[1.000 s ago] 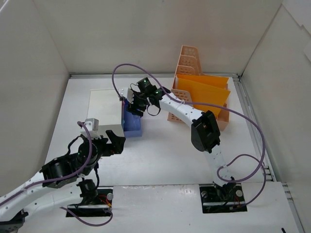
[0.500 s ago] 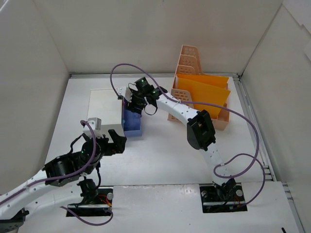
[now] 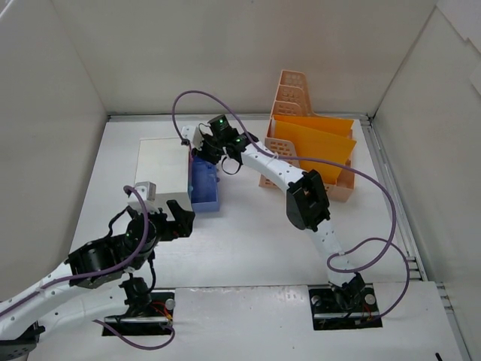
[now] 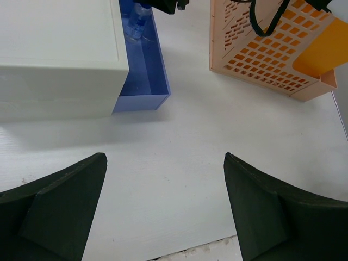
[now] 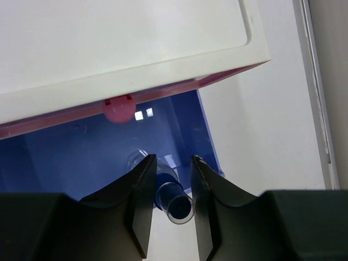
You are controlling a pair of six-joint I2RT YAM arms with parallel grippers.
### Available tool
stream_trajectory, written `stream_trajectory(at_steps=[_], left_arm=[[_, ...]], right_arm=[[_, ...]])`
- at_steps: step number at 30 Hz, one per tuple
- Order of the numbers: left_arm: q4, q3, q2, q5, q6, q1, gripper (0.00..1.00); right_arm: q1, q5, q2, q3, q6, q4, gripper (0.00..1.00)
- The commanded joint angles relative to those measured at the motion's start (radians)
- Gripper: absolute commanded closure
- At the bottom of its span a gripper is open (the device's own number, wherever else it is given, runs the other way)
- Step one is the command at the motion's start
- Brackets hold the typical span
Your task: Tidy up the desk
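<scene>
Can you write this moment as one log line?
left gripper: open, above desk | right gripper: shut on clear bottle, over open blue drawer

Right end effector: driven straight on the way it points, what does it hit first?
The floor of the open blue drawer. The clear tube held in the right end effector would likely touch it first. Depth is unclear.

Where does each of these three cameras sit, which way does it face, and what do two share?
Top external: above, behind the arm bases, looking down at the desk; left arm and right arm show.
Left wrist: low, facing across the desk toward the peach rack; open left tool at bottom.
Right wrist: looking down into the blue drawer; right tool shut on a clear tube.
Shared: both wrist views show the blue drawer and white drawer unit.
</scene>
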Motion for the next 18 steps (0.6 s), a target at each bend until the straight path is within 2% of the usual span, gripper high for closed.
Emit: stream_trajectory(at_steps=[1,6,12,18], left_arm=[[0.018,0.056,0.017,-0.027,-0.016,-0.006,0.15],[0.044,0.043,0.02,-0.024,-0.009,-0.006,0.15],[0.046,0.056,0.04,-0.021,-0.001,-0.006,0.15],[0.063,0.043,0.029,-0.018,0.002,-0.006,0.15]], right_arm=[[-0.02,-0.039,-0.039,-0.01,0.02,0.05,0.71],[-0.027,-0.079,-0.079,-0.073,0.026,0.05,0.7],[-0.021,-0.12,-0.146,-0.178,-0.035,0.051,0.83],[0.038,-0.003,-0.217,-0.274,-0.153,0.086,0.88]])
